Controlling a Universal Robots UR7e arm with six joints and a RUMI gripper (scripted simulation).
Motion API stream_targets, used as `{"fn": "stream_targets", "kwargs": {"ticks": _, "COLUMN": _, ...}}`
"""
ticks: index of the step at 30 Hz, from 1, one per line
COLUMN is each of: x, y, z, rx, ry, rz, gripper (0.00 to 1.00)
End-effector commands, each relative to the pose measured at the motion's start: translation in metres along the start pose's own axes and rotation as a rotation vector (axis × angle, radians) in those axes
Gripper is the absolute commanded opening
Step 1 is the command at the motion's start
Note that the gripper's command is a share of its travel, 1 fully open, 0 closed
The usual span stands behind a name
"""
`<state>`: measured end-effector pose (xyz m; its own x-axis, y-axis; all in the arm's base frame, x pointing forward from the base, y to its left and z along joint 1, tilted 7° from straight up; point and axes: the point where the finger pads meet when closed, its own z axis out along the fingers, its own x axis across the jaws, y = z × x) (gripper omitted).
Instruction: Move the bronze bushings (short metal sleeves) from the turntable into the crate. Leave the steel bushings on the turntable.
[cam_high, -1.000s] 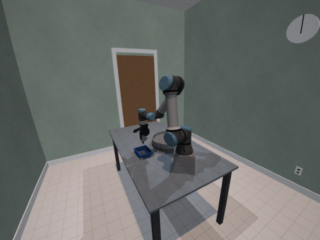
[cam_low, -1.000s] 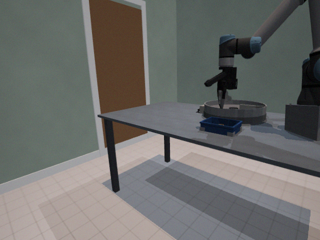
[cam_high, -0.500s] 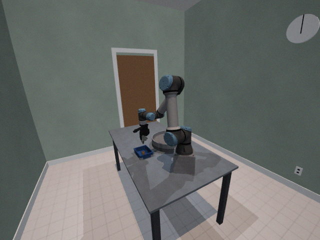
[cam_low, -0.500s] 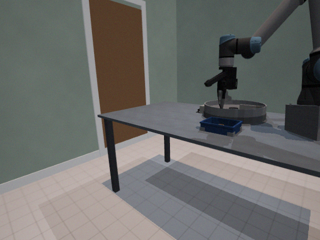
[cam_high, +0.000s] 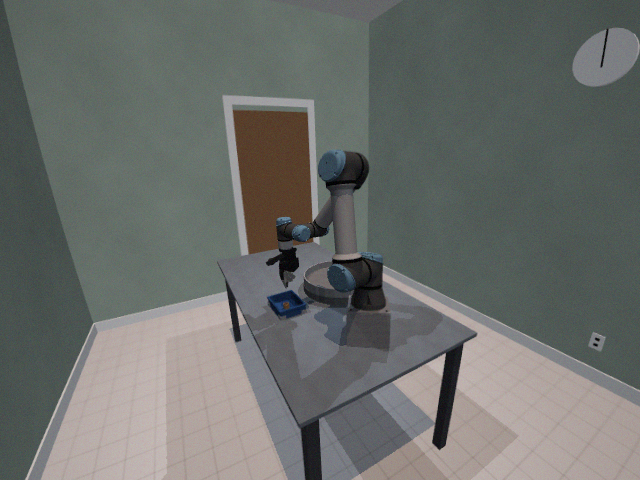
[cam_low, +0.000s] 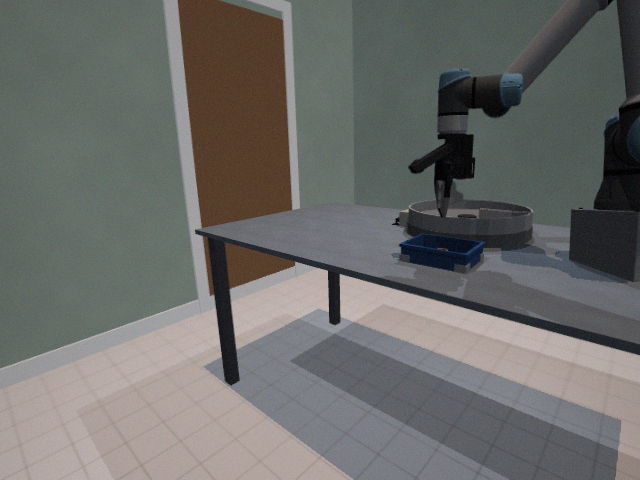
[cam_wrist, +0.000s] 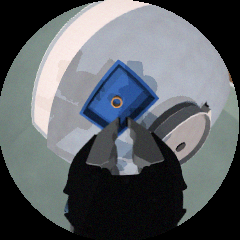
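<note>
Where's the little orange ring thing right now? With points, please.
The small orange-bronze bushing (cam_high: 285, 305) (cam_low: 443, 249) (cam_wrist: 112, 102) is inside the blue crate (cam_high: 296, 312) (cam_low: 439, 262) (cam_wrist: 139, 79); in the wrist view, that's just beyond the gripper's (cam_high: 285, 285) (cam_low: 442, 215) (cam_wrist: 123, 120) fingertips.

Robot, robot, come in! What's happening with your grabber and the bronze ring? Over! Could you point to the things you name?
End effector (cam_high: 285, 285) (cam_low: 443, 214) (cam_wrist: 122, 117) shut, nothing held. Bronze bushing (cam_high: 285, 305) (cam_wrist: 116, 107) in blue crate (cam_high: 296, 312) (cam_low: 439, 261) (cam_wrist: 99, 123). Nothing seen blocking.

A rectangular crate (cam_high: 275, 307) (cam_low: 439, 262) (cam_wrist: 96, 119) of smooth blue plastic bears a faint sheen, a metallic orange-bronze ring-shaped bushing (cam_high: 285, 305) (cam_wrist: 116, 107) inside it. At the crate's four o'clock in the wrist view, a round grey turntable (cam_high: 316, 293) (cam_low: 469, 225) (cam_wrist: 201, 136) looks smooth and matt. The grey rectangular tabletop (cam_high: 408, 330) (cam_low: 310, 227) (cam_wrist: 165, 40) appears smooth, softly satin; the brown door (cam_high: 271, 175) (cam_low: 237, 134), flat and matt.
</note>
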<state>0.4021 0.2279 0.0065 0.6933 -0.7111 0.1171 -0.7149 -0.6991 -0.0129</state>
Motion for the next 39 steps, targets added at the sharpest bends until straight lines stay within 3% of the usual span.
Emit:
{"fn": "stream_targets", "kwargs": {"ticks": 1, "x": 0.000, "y": -0.002, "z": -0.002, "rx": 0.004, "ry": 0.003, "rz": -0.001, "gripper": 0.06}}
{"fn": "stream_targets", "kwargs": {"ticks": 26, "x": 0.007, "y": 0.010, "z": -0.001, "rx": 0.002, "ry": 0.001, "rz": 0.006, "gripper": 0.06}}
{"fn": "stream_targets", "kwargs": {"ticks": 39, "x": 0.020, "y": 0.035, "z": -0.001, "rx": 0.002, "ry": 0.001, "rz": 0.019, "gripper": 0.06}}
